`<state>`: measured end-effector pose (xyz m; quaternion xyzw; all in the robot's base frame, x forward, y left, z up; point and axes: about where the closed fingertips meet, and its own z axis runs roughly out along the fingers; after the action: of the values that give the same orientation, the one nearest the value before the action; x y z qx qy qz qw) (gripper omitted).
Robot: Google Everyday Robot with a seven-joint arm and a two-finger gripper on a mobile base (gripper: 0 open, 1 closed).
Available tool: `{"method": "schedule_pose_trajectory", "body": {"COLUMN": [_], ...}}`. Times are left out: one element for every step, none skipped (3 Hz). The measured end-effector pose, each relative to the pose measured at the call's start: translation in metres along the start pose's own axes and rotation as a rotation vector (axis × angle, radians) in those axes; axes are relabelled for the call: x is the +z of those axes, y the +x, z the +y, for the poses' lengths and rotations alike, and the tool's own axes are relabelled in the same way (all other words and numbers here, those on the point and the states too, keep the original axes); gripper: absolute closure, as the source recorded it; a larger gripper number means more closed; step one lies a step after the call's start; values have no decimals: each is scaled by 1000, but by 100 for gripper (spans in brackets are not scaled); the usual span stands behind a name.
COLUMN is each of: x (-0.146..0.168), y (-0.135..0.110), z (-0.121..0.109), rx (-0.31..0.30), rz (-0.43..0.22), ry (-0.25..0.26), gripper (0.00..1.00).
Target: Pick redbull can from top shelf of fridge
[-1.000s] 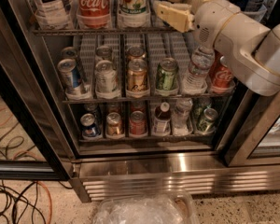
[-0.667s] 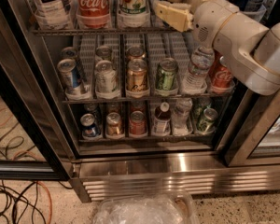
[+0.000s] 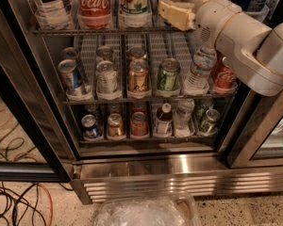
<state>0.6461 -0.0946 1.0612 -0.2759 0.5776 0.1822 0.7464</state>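
- Up at the right end of the grey wire top shelf, the cream-coloured parallel-jaw gripper hangs just above the front edge. It reaches in from the right on a thick white arm.
- Whether the gripper is released or clenched on something I cannot tell; it reads as one pale block against the clutter behind it.
- The slim blue-and-silver aluminium redbull can cannot be picked out. The gripper covers that lane, and the upper edge of the view cuts off most of what stands on the shelf.
- My judgement is that the redbull can stands upright in the lane at the gripper, directly behind or within it. That lane lies just right of the green-and-white labelled bottle.
- If so, its long axis is vertical and it lies toward the back edge of the shelf from the gripper. The coming move would then turn on travelling level across the front edge, not downward.
- Further left along the shelf stand a red Coca-Cola bottle and a clear white-labelled bottle, well apart from the gripper.
- A shorter blue-and-silver soda can stands near the left end of the rack below. It is on the wrong shelf and looks too squat to be the target.
- The glass-door fridge, with black frames and a steel vented base, is open in front of the shelves.
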Motion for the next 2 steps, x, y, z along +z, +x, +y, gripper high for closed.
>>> {"method": "schedule_pose_trajectory", "body": {"x": [0, 1], "y": [0, -2], "z": [0, 2], "rx": [0, 1], "rz": [0, -15], "ry": [0, 2], "gripper": [100, 100]}}
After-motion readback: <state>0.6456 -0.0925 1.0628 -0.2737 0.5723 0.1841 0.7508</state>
